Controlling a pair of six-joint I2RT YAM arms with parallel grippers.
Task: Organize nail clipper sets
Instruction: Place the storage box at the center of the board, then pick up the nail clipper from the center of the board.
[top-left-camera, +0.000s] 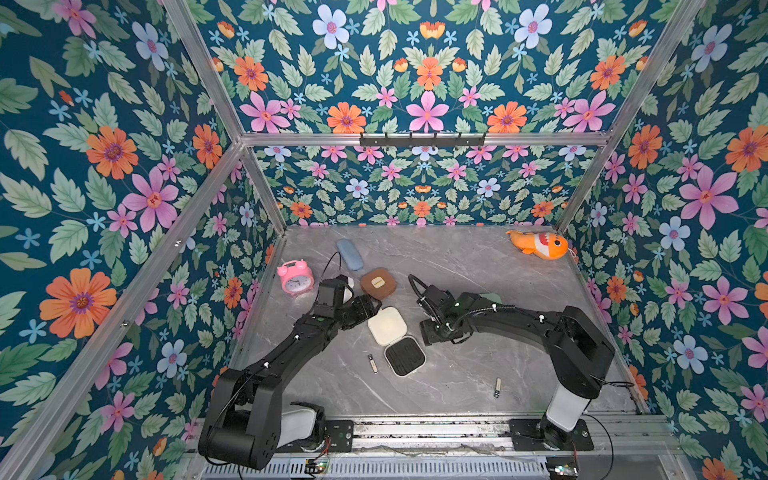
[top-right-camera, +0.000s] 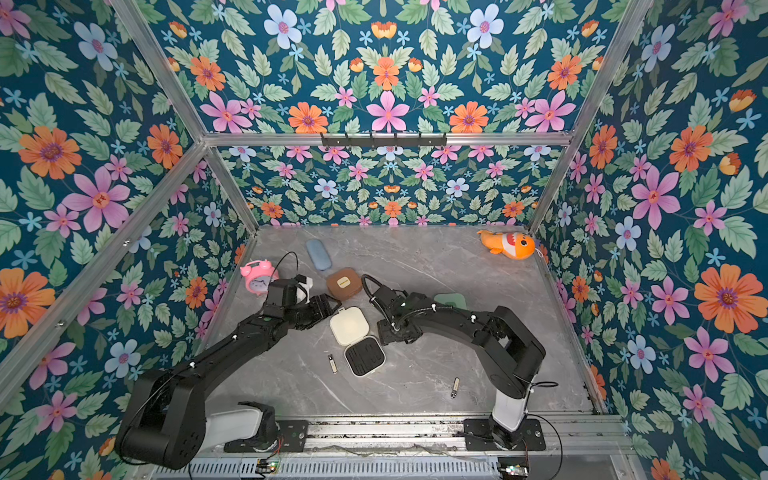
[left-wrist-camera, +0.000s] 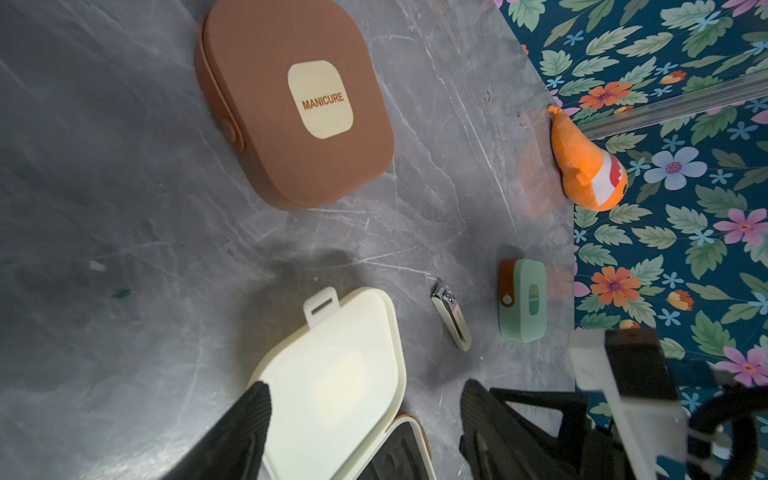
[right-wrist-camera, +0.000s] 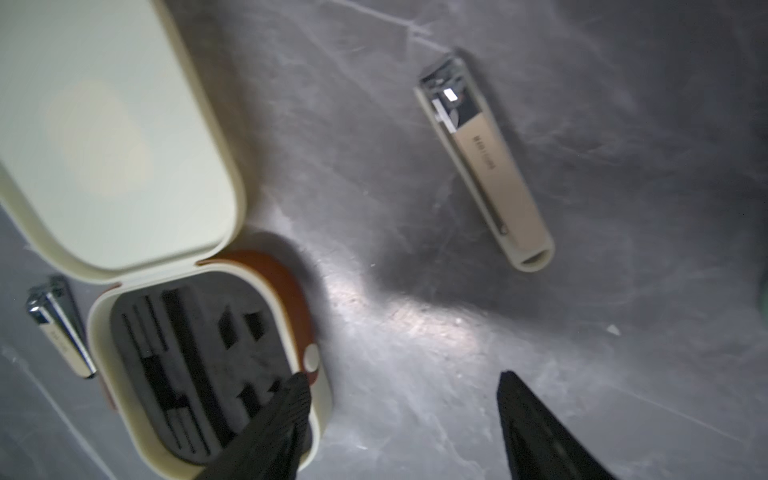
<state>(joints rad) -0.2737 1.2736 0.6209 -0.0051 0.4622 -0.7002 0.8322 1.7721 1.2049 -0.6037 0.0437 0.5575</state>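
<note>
Cream case (top-left-camera: 387, 326) lies open mid-table, black insert (top-left-camera: 405, 355) empty. Brown case (top-left-camera: 377, 283) and mint case (left-wrist-camera: 523, 299) are shut. Loose on the table: silver clipper (top-left-camera: 372, 363), beige clipper (right-wrist-camera: 486, 162), front clipper (top-left-camera: 497, 387). Left gripper (left-wrist-camera: 365, 386) and right gripper (right-wrist-camera: 402, 376) are spread wide, empty. Judgement: early, nothing packed.

Cream case (top-left-camera: 388, 326) open (brown case (top-left-camera: 377, 284) shut)

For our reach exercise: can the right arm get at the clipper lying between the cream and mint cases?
Likely yes: the right end effector is open and empty, and the clipper lies flat on bare table before it, nothing covering it.
</note>
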